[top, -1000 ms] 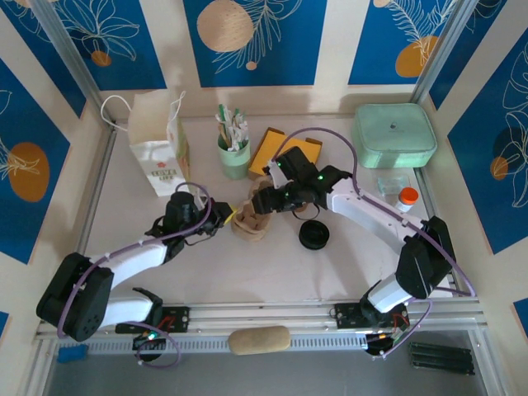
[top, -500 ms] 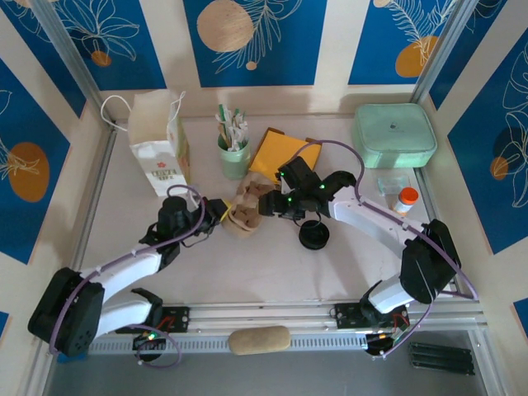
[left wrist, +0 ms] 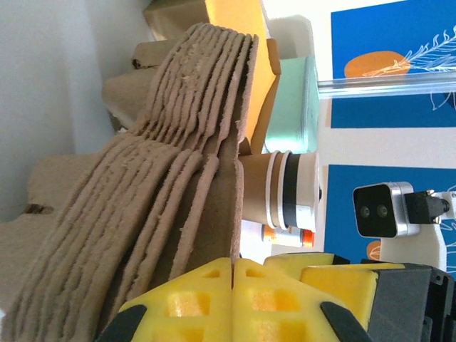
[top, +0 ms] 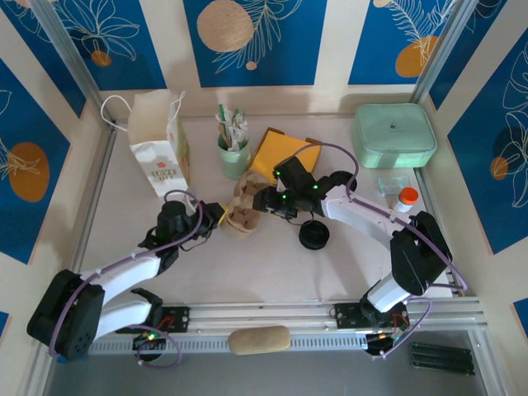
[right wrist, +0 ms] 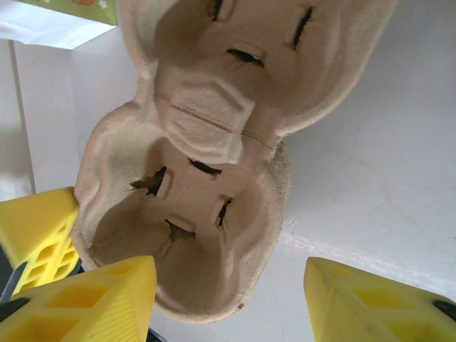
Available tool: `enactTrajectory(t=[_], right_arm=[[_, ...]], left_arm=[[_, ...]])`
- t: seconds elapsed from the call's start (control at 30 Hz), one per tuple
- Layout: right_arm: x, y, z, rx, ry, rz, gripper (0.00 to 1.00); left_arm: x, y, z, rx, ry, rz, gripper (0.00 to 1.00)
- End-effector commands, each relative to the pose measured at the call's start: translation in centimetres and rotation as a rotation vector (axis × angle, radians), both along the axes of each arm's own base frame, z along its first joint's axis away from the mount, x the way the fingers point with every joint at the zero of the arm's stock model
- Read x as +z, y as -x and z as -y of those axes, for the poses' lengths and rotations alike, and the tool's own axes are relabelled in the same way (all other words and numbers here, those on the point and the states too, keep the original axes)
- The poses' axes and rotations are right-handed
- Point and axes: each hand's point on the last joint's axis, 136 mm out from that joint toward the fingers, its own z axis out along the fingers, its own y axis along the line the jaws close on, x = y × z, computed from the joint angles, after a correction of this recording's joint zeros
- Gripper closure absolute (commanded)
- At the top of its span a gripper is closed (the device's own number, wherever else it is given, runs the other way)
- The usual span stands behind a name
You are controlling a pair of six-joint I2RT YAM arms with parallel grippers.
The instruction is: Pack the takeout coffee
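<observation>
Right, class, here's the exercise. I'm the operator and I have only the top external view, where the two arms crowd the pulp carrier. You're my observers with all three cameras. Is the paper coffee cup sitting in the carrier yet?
Observer: No. The right wrist view looks straight down into the carrier, and every well it shows is empty, with only bare pulp and slits.
Operator: Then where is the cup? I can't pick it out from above.
Observer: The left wrist view has the takeout coffee cup beyond the carrier's far edge. It is partly hidden by that edge and sits outside the wells.
</observation>
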Motion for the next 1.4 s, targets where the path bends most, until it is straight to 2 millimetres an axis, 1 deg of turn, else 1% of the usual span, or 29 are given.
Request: enactTrajectory(t=[0.0,0.17,0.33,0.67,1.37], right_arm=[[-1.0,-0.4,0.2,-0.067,-0.018,-0.043,0.44],[-1.6,-1.2,0.2,-0.119,-0.038,-0.058,0.44],[-2.0,-2.2,-0.2,-0.143,-0.052,-0.067,0.42],[-1.4,-4.3,-0.9,-0.158,-0.079,-0.054,0.42],[-1.1,-6.0,-1.9,-0.138,-0.114,-0.058,0.42]], left_arm=[[0.9,-0.3,-0.5,0.04,0.052,0.017,1.0],[0.5,-0.1,-0.8,0.052,0.066,-0.006,1.0],[0.3,0.0,-0.8,0.049,0.064,-0.013,1.0],[0.1,0.2,-0.8,0.046,0.06,-0.015,1.0],[0.2,0.2,-0.9,0.044,0.058,-0.012,1.0]])
